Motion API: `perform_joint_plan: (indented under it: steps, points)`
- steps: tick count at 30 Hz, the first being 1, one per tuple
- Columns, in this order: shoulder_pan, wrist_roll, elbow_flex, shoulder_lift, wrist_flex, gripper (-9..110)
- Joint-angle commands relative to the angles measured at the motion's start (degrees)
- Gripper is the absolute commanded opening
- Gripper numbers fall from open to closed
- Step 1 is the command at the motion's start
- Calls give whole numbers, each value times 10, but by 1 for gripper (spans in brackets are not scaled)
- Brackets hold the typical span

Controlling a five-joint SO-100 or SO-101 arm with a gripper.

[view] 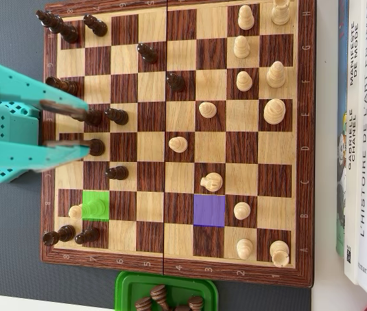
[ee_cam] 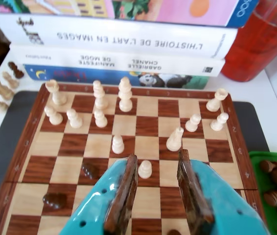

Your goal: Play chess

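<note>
Overhead, the teal gripper (view: 73,129) reaches in from nine o'clock over the chessboard (view: 307,139), its two fingers spread well apart and holding nothing; dark pieces sit between and just beside the fingertips. A green-tinted square (view: 96,206) lies toward seven o'clock with a light piece standing on it, and a purple-tinted square (view: 209,210) sits near five o'clock. At six o'clock, a green tray (view: 126,285) holds captured dark pieces. Stacked books (view: 358,129) border three o'clock.
</note>
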Motion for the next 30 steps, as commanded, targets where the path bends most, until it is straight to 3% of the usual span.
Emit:
perform_joint_plan:
  steps: [1, 6, 21, 30]
  points:
    - [-4, 11, 40, 60, -51, 13]
    - [-4, 11, 127, 162, -124, 13]
    - [-10, 5, 289, 154, -545, 13]
    - [-9, 4, 359, 155, -737, 13]
